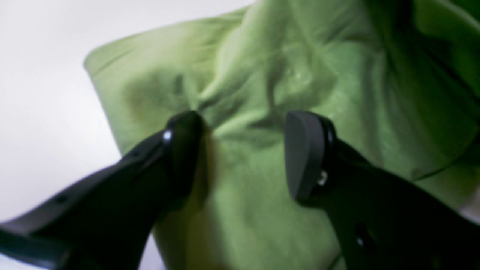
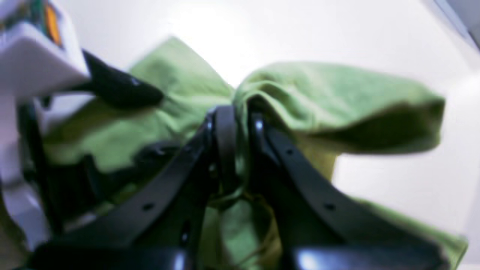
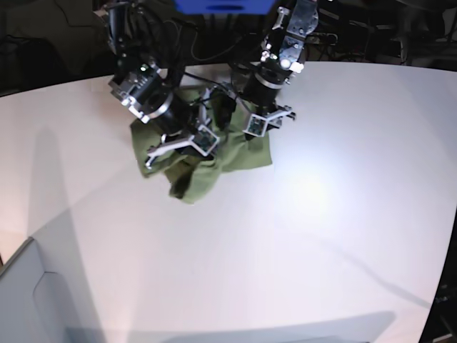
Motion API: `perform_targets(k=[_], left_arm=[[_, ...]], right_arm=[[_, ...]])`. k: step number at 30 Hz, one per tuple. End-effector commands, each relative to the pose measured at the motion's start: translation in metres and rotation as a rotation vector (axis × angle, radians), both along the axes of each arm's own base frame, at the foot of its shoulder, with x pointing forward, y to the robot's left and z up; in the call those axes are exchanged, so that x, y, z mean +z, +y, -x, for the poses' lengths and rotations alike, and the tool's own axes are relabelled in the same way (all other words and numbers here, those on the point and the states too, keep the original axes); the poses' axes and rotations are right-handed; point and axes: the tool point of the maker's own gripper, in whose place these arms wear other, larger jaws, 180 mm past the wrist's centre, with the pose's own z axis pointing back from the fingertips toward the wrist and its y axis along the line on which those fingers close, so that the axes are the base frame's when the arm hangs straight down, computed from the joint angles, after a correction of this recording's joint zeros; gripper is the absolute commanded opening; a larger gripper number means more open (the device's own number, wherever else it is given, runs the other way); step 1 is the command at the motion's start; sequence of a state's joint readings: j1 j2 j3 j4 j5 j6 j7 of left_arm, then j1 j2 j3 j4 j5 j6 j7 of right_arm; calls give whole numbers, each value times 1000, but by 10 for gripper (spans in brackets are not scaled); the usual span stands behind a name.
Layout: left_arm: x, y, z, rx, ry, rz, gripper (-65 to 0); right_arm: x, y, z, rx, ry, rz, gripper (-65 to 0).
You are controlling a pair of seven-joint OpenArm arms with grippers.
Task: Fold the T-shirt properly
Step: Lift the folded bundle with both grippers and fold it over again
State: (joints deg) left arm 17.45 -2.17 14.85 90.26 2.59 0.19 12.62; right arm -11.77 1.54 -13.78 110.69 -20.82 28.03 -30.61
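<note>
One T-shirt (image 3: 214,161), two arms, one white table (image 3: 321,214). The T-shirt lies bunched and rumpled on the far part of the table, and both arms stand over it.

The right gripper (image 2: 236,123) is clenched on a raised fold of the T-shirt (image 2: 318,101) — its wrist view shows the jaws pressed together with green cloth pinched between them and a loose flap hanging off to one side. The left gripper (image 1: 243,150) is released: its jaws stand about half open just over the T-shirt (image 1: 262,75), near a gathered pucker of cloth, perhaps touching it, though the blur leaves that unsure.

Only the base view shows the whole heap and the bare table around it; from there the right gripper (image 3: 187,143) and left gripper (image 3: 258,123) blur into dark shapes — only the wrist views show how the jaws stand.
</note>
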Motion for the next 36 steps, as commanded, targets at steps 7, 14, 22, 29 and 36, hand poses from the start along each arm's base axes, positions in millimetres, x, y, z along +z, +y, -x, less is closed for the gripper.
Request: perform_targets(k=[7,14,22,29,36], left_arm=[[1,1,0,9,4,-3,-298],[27,-2,-9,15,-62,23,-298],[71,0,-2,23,-150,55,-298],[76,47,11,144,-141,9,-300],[68,75,17,203,-120,-38,-301]], right_arm=[[-3,45,7,136,9,-44,-650],[-2,49,9,148,8,-48,-649],[-3,45,5,150,-2,-32,-649],[-2,46,4,151,-5,-33,-649],[-2,46,4,151,-3,-32,-649]])
